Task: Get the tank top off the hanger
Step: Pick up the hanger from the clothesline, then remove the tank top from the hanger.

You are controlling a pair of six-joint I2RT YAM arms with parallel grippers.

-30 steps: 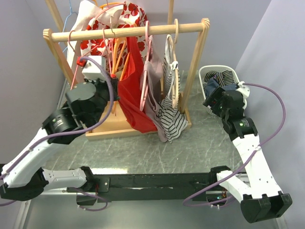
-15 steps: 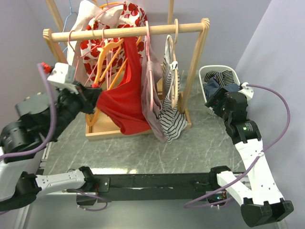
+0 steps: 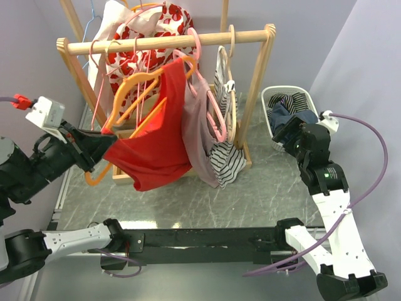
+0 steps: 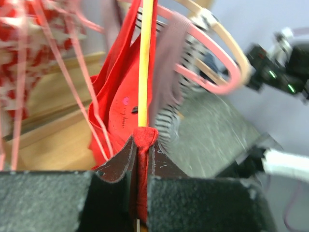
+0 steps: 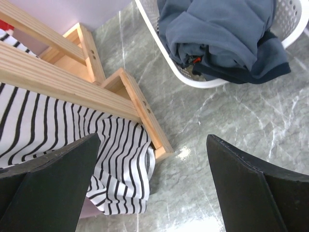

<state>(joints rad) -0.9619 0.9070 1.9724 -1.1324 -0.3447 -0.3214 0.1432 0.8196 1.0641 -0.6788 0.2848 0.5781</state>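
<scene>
The red tank top (image 3: pixel 153 147) hangs on an orange hanger (image 3: pixel 128 94) whose hook end points up toward the wooden rail (image 3: pixel 169 42). It is stretched down and to the left, away from the rack. My left gripper (image 3: pixel 108 149) is shut on a bunched red strap of the tank top (image 4: pixel 118 92). In the left wrist view my left gripper (image 4: pixel 142 150) has the orange hanger arm (image 4: pixel 144 63) running straight up from its jaws. My right gripper (image 3: pixel 289 130) is open and empty beside the basket. In its wrist view my right gripper (image 5: pixel 152 140) hovers over the rack's base corner.
A pink hanger (image 3: pixel 207 113) with a mauve garment (image 3: pixel 200 138) and a striped garment (image 3: pixel 225 160) hang right of the red top. A red-flowered garment (image 3: pixel 131 37) hangs behind. A white basket (image 3: pixel 276 94) of dark clothes stands at right, and its wall shows in the right wrist view (image 5: pixel 193 79).
My left arm has pulled back left and toward the near edge, dragging the red tank top and orange hanger out of the rack. The neighbouring garments swung. The right arm has barely moved.
</scene>
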